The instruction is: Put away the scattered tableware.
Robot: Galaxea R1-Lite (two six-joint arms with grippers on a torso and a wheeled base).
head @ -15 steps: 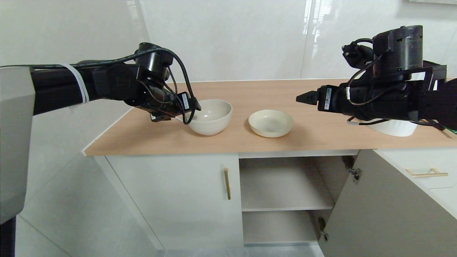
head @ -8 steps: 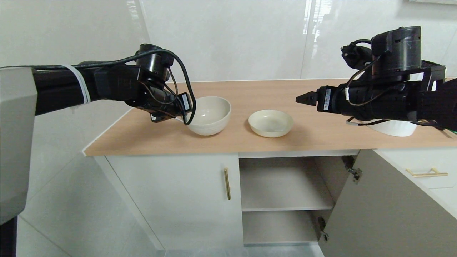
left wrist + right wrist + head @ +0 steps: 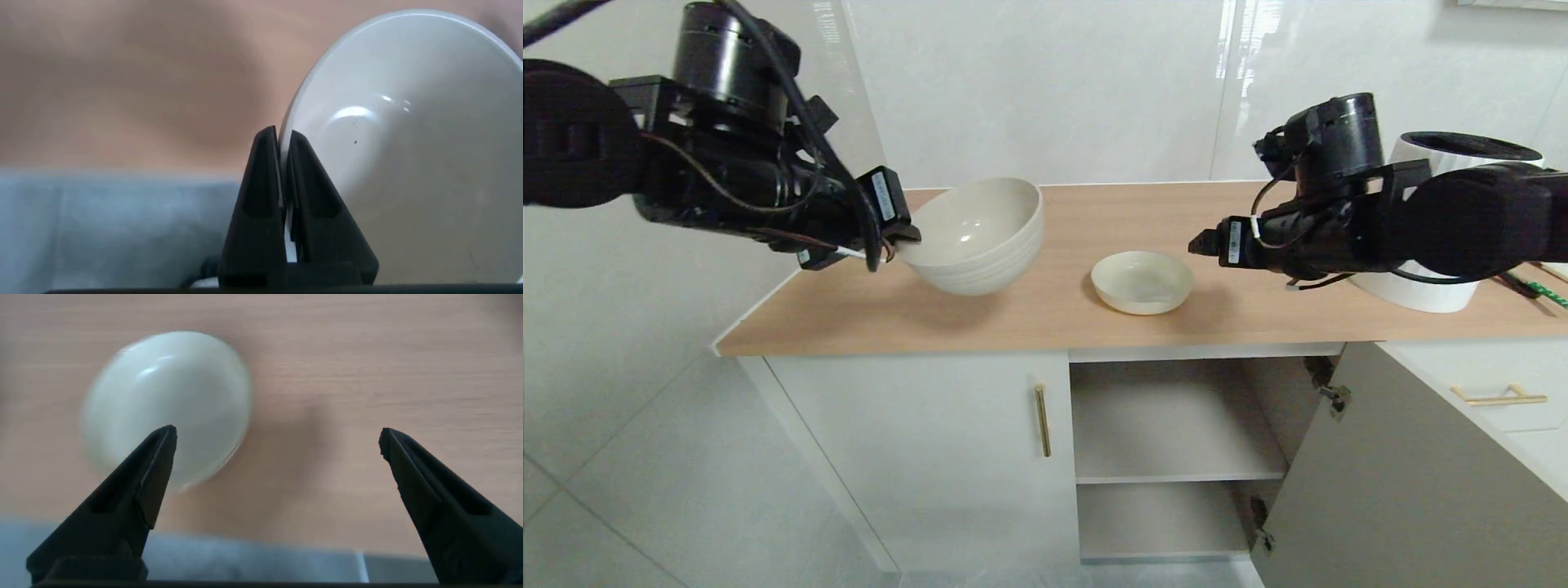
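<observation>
A large cream bowl (image 3: 974,237) hangs tilted above the left part of the wooden counter (image 3: 1045,314), with my left gripper (image 3: 900,238) shut on its near rim. The left wrist view shows the bowl (image 3: 409,155) pinched between the black fingers (image 3: 263,175). A small cream bowl (image 3: 1142,281) sits on the counter near the middle. My right gripper (image 3: 1202,243) hovers open just right of it and slightly above. In the right wrist view the small bowl (image 3: 167,404) lies beyond the gripper (image 3: 278,441), towards one finger.
A white round appliance (image 3: 1437,212) stands on the counter at the right, behind my right arm. Below the counter a cabinet (image 3: 1176,425) stands open with two bare shelves, its door (image 3: 1388,490) swung out to the right. The left door (image 3: 931,441) is closed.
My left gripper has lifted the large bowl off the counter and tilted it, the arm rising and drawing left. My right gripper has moved down and closer to the small bowl.
</observation>
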